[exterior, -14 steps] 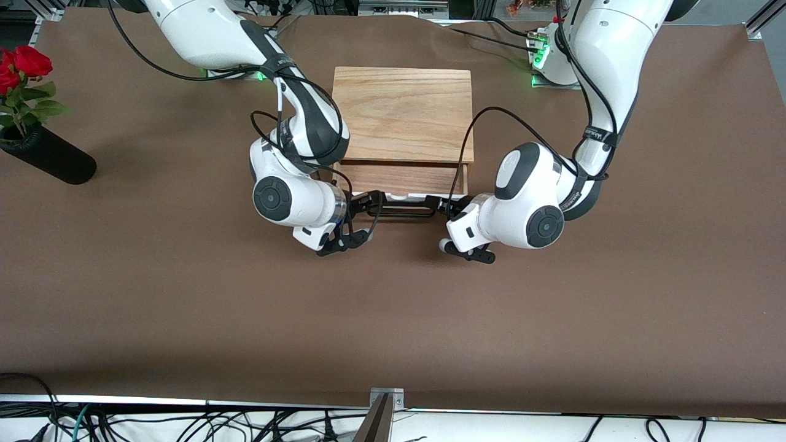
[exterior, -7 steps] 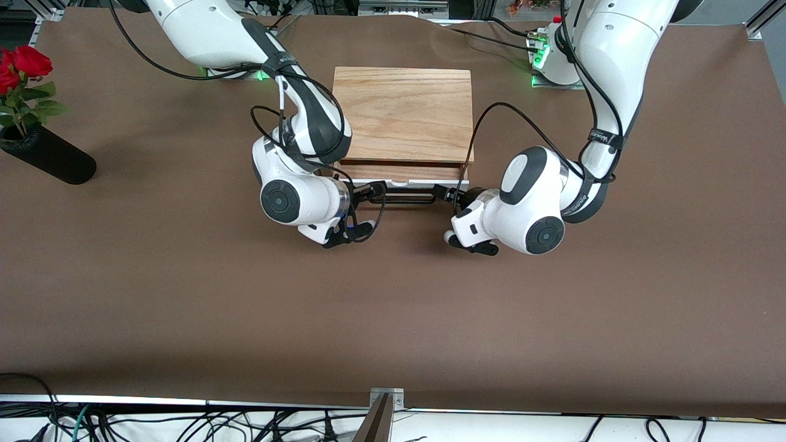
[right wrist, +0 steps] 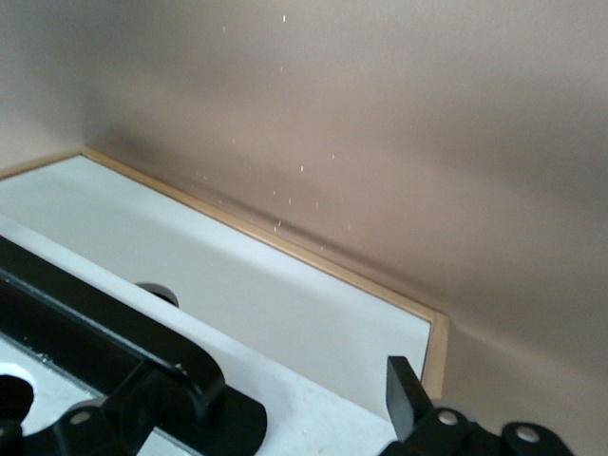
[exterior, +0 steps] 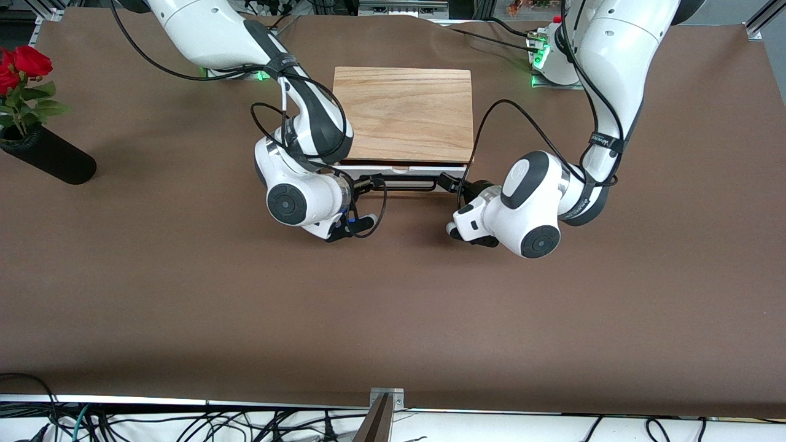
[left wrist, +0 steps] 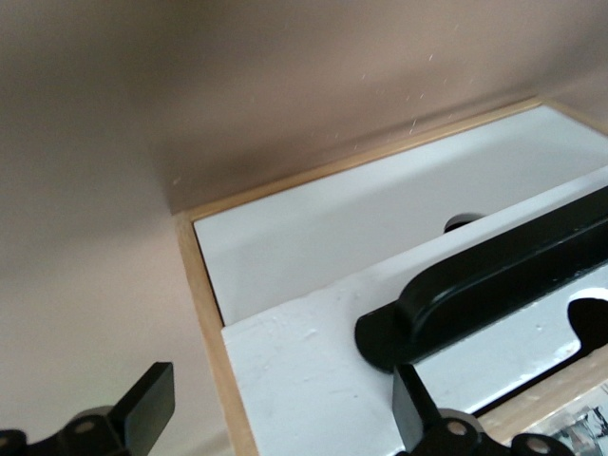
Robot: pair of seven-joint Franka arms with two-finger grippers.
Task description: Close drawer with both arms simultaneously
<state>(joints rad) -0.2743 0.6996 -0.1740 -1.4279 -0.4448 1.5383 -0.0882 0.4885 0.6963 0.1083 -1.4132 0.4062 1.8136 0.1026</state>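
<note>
The light-wood box (exterior: pixel 403 113) stands at the middle of the table. Its drawer (exterior: pixel 399 170) is pushed almost fully in; only the white front panel and the black wire handle (exterior: pixel 408 182) show. My left gripper (exterior: pixel 450 182) is open at the handle's end toward the left arm. In the left wrist view its fingers (left wrist: pixel 142 410) straddle the end of the white panel (left wrist: pixel 313 380) beside the handle mount (left wrist: pixel 494 285). My right gripper (exterior: pixel 371 182) is open at the handle's other end, straddling the panel (right wrist: pixel 313 423) and handle (right wrist: pixel 114 332).
A black vase (exterior: pixel 49 161) with red roses (exterior: pixel 24 61) lies at the right arm's end of the table. The brown table cover (exterior: pixel 393 307) stretches toward the front camera. Black cables loop from both wrists beside the box.
The drawer has slid into the box, from well open to nearly shut. Both grippers moved with its front panel toward the box.
</note>
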